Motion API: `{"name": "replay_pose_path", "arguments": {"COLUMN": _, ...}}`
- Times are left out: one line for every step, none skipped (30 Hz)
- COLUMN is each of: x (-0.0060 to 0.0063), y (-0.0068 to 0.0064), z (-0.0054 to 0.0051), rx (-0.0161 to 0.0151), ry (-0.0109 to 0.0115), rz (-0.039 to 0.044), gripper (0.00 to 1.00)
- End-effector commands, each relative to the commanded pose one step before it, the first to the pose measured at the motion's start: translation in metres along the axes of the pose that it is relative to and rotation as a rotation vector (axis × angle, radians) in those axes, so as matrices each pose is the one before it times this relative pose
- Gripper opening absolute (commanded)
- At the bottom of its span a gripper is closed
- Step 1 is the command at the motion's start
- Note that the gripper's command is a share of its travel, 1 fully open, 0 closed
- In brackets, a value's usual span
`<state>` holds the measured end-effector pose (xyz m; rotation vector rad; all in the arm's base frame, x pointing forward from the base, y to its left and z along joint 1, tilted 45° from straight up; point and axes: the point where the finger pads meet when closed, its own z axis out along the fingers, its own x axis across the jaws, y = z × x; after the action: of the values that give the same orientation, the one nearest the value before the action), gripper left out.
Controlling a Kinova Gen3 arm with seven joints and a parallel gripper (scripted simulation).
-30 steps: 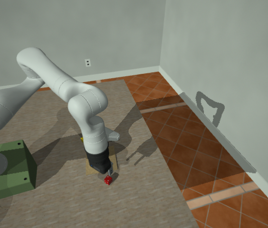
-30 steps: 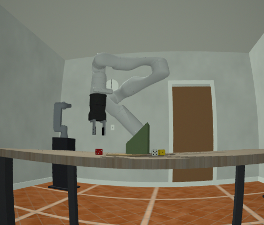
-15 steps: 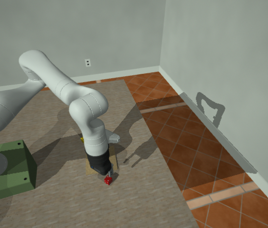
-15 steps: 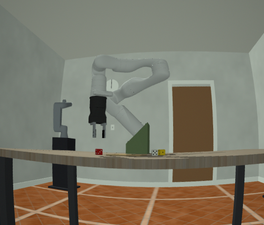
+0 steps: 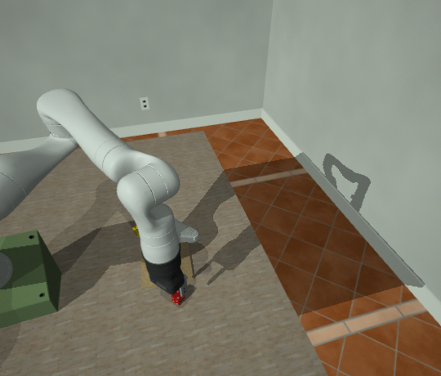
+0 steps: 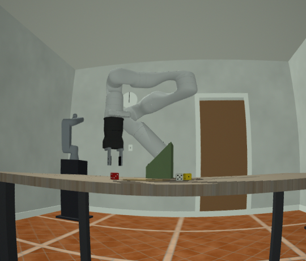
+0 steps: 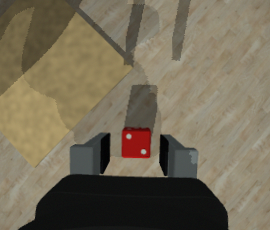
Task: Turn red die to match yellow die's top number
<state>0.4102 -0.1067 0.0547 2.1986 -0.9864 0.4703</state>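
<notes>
Wrist view: the fingers stand apart above the red die, its two up; grasping, any turning and placing on the mat remain.

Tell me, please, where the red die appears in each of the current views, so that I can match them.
Top: the red die is below centre, at the gripper's lower end.
Exterior: left of centre, on the table, below the open fingers.
Wrist: just below centre, framed between the fingers.
Shared landmark: the tan mat, beside the die.
</notes>
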Motion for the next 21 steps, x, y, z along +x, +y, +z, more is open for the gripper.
{"name": "replay_pose_path", "arguments": {"x": 0.00089, "y": 0.00148, "z": 0.00543, "rx": -0.00335, "ry": 0.00324, "rz": -0.00516, "gripper": 0.79}}
{"name": "replay_pose_path", "arguments": {"x": -0.00001, "y": -0.00006, "z": 0.00135, "rx": 0.00000, "ry": 0.00000, "rz": 0.00000, "gripper": 0.79}}
{"name": "replay_pose_path", "arguments": {"x": -0.00001, "y": -0.00005, "z": 0.00129, "rx": 0.00000, "ry": 0.00000, "rz": 0.00000, "gripper": 0.79}}
{"name": "replay_pose_path", "arguments": {"x": -0.00002, "y": -0.00004, "z": 0.00123, "rx": 0.00000, "ry": 0.00000, "rz": 0.00001, "gripper": 0.79}}
{"name": "replay_pose_path", "arguments": {"x": -0.00001, "y": -0.00005, "z": 0.00116, "rx": 0.00000, "ry": 0.00000, "rz": -0.00001, "gripper": 0.79}}
{"name": "replay_pose_path", "arguments": {"x": -0.00001, "y": -0.00004, "z": 0.00108, "rx": 0.00000, "ry": 0.00000, "rz": 0.00000, "gripper": 0.79}}
{"name": "replay_pose_path", "arguments": {"x": -0.00001, "y": -0.00004, "z": 0.00101, "rx": 0.00000, "ry": 0.00000, "rz": 0.00000, "gripper": 0.79}}
{"name": "replay_pose_path", "arguments": {"x": -0.00001, "y": -0.00003, "z": 0.00093, "rx": 0.00000, "ry": 0.00000, "rz": 0.00000, "gripper": 0.79}}
{"name": "replay_pose_path", "arguments": {"x": -0.00001, "y": -0.00003, "z": 0.00085, "rx": 0.00000, "ry": 0.00000, "rz": 0.00000, "gripper": 0.79}}
{"name": "replay_pose_path", "arguments": {"x": -0.00001, "y": -0.00003, "z": 0.00077, "rx": 0.00000, "ry": 0.00000, "rz": 0.00000, "gripper": 0.79}}
{"name": "replay_pose_path", "arguments": {"x": -0.00001, "y": -0.00003, "z": 0.00069, "rx": 0.00000, "ry": 0.00000, "rz": 0.00000, "gripper": 0.79}}
{"name": "replay_pose_path", "arguments": {"x": -0.00001, "y": -0.00002, "z": 0.00061, "rx": 0.00000, "ry": 0.00000, "rz": 0.00000, "gripper": 0.79}}
{"name": "replay_pose_path", "arguments": {"x": -0.00001, "y": -0.00002, "z": 0.00053, "rx": 0.00000, "ry": 0.00000, "rz": 0.00000, "gripper": 0.79}}
{"name": "replay_pose_path", "arguments": {"x": -0.00001, "y": -0.00002, "z": 0.00045, "rx": 0.00000, "ry": 0.00000, "rz": 0.00000, "gripper": 0.79}}
{"name": "replay_pose_path", "arguments": {"x": 0.00000, "y": -0.00001, "z": 0.00037, "rx": 0.00000, "ry": 0.00000, "rz": 0.00000, "gripper": 0.79}}
{"name": "replay_pose_path", "arguments": {"x": 0.00000, "y": 0.00000, "z": 0.00000, "rx": 0.00000, "ry": 0.00000, "rz": 0.00000, "gripper": 0.79}}
{"name": "replay_pose_path", "arguments": {"x": 0.00000, "y": 0.00000, "z": 0.00000, "rx": 0.00000, "ry": 0.00000, "rz": 0.00000, "gripper": 0.79}}
{"name": "replay_pose_path", "arguments": {"x": 0.00000, "y": -0.00001, "z": 0.00030, "rx": 0.00000, "ry": 0.00000, "rz": 0.00000, "gripper": 0.79}}
{"name": "replay_pose_path", "arguments": {"x": 0.00000, "y": -0.00001, "z": 0.00024, "rx": 0.00000, "ry": 0.00000, "rz": 0.00000, "gripper": 0.79}}
{"name": "replay_pose_path", "arguments": {"x": 0.00000, "y": -0.00001, "z": 0.00018, "rx": 0.00000, "ry": 0.00000, "rz": 0.00000, "gripper": 0.79}}
{"name": "replay_pose_path", "arguments": {"x": 0.00000, "y": 0.00000, "z": 0.00012, "rx": 0.00000, "ry": 0.00000, "rz": 0.00000, "gripper": 0.79}}
